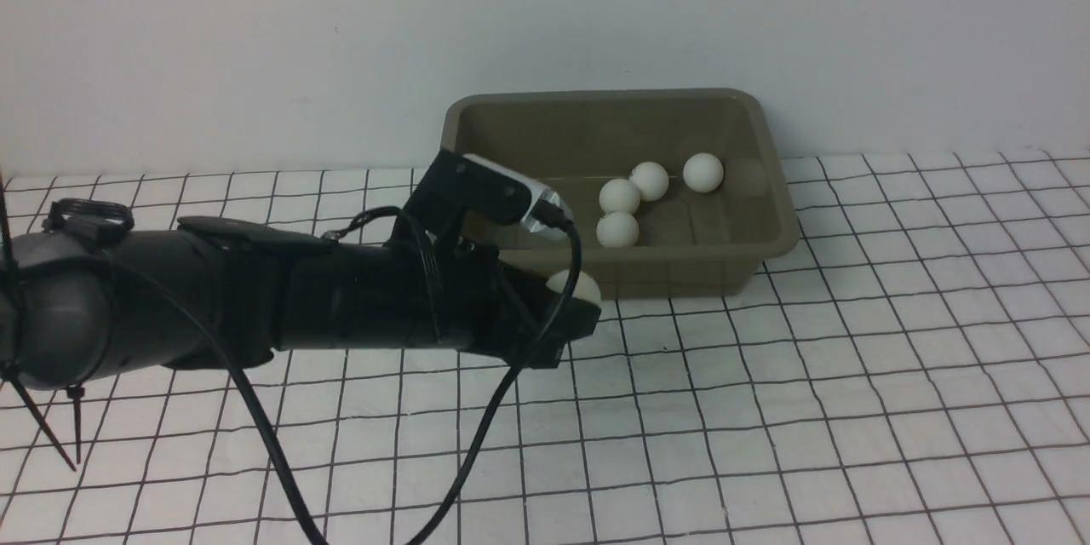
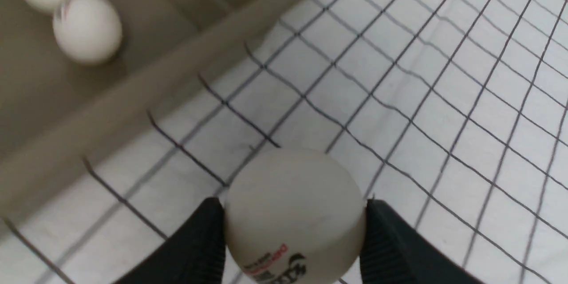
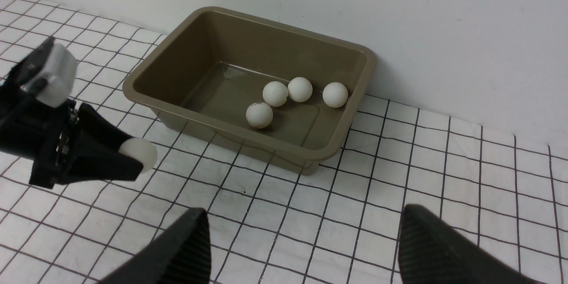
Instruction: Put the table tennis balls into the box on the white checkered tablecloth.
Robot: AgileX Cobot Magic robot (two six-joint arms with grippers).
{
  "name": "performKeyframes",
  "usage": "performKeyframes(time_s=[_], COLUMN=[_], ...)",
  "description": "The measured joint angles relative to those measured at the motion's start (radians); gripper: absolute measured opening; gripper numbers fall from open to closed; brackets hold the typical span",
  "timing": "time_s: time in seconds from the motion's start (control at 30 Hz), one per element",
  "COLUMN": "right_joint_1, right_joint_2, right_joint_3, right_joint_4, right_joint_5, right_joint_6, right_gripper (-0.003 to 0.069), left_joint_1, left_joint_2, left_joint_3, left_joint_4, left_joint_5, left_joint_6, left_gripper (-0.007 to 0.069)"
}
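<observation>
My left gripper is shut on one table tennis ball, just in front of the near wall of the box at its left end. In the left wrist view this ball, with red and dark print, sits squeezed between both black fingers of the left gripper. Several more white balls lie inside the olive-brown box. The box stands on the white checkered tablecloth. My right gripper is open above the cloth, nearer than the box, with nothing between its fingers.
A plain white wall rises right behind the box. The left arm reaches across the left part of the cloth, with a black cable hanging under it. The right arm does not show in the front view.
</observation>
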State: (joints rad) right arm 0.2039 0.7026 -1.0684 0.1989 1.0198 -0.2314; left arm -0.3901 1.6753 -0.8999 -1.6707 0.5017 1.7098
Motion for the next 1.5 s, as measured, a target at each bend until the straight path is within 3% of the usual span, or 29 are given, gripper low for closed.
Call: performKeyframes(time_s=[0.07,0.33,0.43,0.57,0.67,0.8,0.9,1.07,1.27,1.5], right_joint_1=[0.0,0.0,0.0,0.0,0.0,0.0,0.0,0.0,0.0,0.0], right_joint_2=[0.0,0.0,0.0,0.001,-0.015,-0.098,-0.192,-0.365,-0.5,-0.635], right_joint_3=[0.0,0.0,0.0,0.0,0.0,0.0,0.0,0.061,0.235,0.471], right_joint_4=[0.0,0.0,0.0,-0.017,-0.076,-0.225,-0.262,-0.148,-0.114,-0.099], right_joint_5=[0.001,0.008,0.009,-0.004,-0.033,-0.019,0.042,0.053,0.037,-0.181], right_joint_6=[0.0,-0.001,-0.013,-0.025,-0.026,0.024,0.049,-0.008,-0.022,-0.023], right_gripper=[0.0514,0.0514,0.0514,0.0514,0.0514,0.0514,0.0514,0.0514,0.0514,0.0514], left_joint_1=[0.009,0.062,0.075,0.078,0.079,0.079,0.079,0.079,0.079,0.079], left_joint_2=[0.004,0.154,0.233,0.266,0.229,0.086,-0.04,-0.186,-0.265,-0.283], left_joint_3=[-0.041,-0.279,-0.366,-0.397,-0.377,-0.294,-0.232,-0.146,-0.065,-0.003], left_joint_4=[-0.017,-0.033,-0.036,-0.037,-0.029,-0.033,-0.047,-0.051,-0.051,-0.052], left_joint_5=[-0.023,-0.127,-0.15,-0.255,-0.352,-0.424,-0.427,-0.451,-0.457,-0.457], left_joint_6=[0.085,0.212,0.213,0.157,0.128,0.119,0.119,0.119,0.12,0.12], left_gripper=[0.0346,0.0346,0.0373,0.0475,0.0491,0.0454,0.0411,0.0351,0.0323,0.0321])
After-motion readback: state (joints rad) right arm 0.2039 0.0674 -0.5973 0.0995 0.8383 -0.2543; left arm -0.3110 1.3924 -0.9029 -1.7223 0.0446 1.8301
